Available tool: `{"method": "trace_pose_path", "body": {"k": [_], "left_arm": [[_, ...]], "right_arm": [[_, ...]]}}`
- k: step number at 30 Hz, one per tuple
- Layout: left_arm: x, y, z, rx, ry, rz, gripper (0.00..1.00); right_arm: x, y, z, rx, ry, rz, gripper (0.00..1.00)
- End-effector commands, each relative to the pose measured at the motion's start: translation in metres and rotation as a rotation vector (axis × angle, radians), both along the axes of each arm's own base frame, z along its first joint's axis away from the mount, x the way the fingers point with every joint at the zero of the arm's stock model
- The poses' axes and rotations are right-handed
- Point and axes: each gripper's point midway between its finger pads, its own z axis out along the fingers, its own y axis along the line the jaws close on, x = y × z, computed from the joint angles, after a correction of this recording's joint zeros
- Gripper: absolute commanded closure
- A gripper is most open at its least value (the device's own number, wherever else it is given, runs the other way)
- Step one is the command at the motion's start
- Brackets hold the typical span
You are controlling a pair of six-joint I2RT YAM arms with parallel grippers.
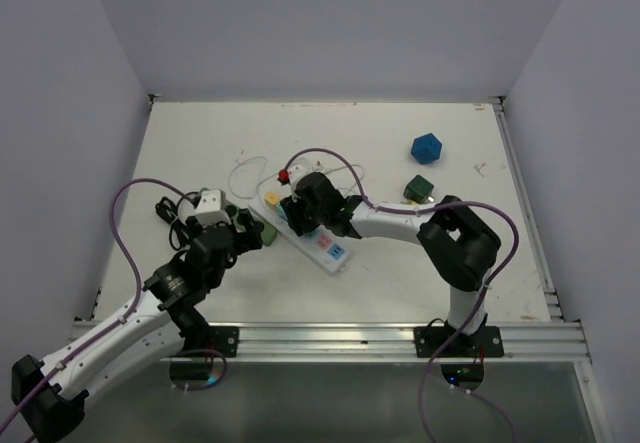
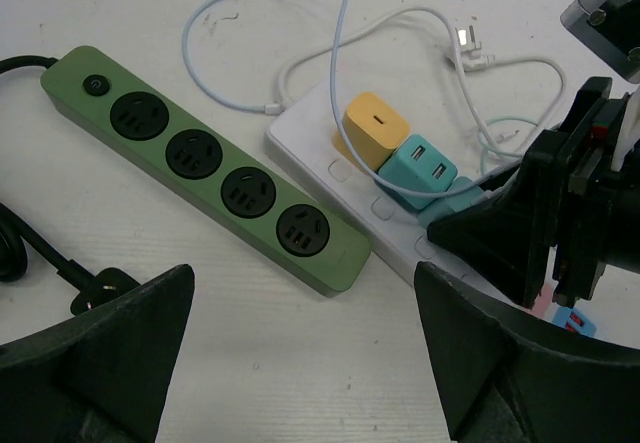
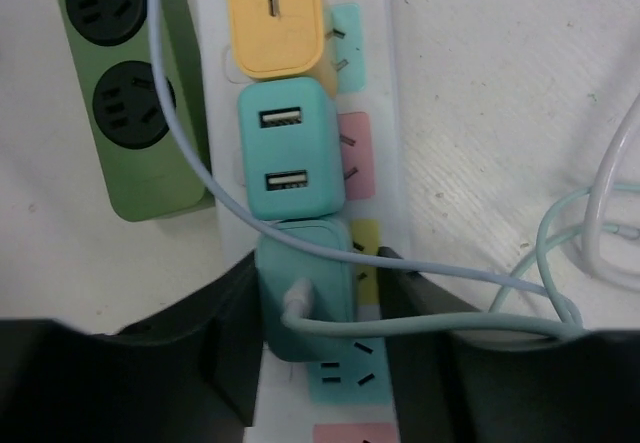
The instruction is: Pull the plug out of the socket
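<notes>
A white power strip (image 1: 337, 256) lies mid-table with three plugs in it: a yellow one (image 3: 272, 18), a teal USB one (image 3: 288, 148) and a teal plug with a pale cable (image 3: 305, 308). My right gripper (image 3: 318, 263) is open and straddles the cabled teal plug. Its left finger (image 3: 220, 333) is against the plug's side, and a small gap remains at its right finger (image 3: 420, 333). My left gripper (image 2: 305, 363) is open and empty over bare table, near the end of a green power strip (image 2: 200, 163).
The green strip lies beside the white one (image 2: 310, 138). White and pale cables (image 2: 300, 23) loop behind the strips. A black plug (image 1: 208, 203) and black cord sit left. A blue polyhedron (image 1: 426, 148) and a dark green plug (image 1: 418, 189) sit at the back right.
</notes>
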Motion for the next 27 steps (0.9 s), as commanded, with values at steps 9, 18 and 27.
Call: {"method": "trace_pose_path", "body": {"k": [9,18,27], "left_arm": [[0.008,-0.009,0.004,-0.05,-0.026,0.0,0.04],[0.032,-0.065,-0.002,-0.127,-0.043,-0.158,0.07],[0.061,-0.109,0.002,-0.139,-0.036,-0.242,0.09]], "right_arm": [[-0.013,-0.01,0.049,0.07,-0.141,0.095,0.89],[-0.046,-0.036,0.059,0.097,-0.174,0.182,0.98],[-0.055,-0.042,0.086,0.182,-0.243,0.202,1.0]]}}
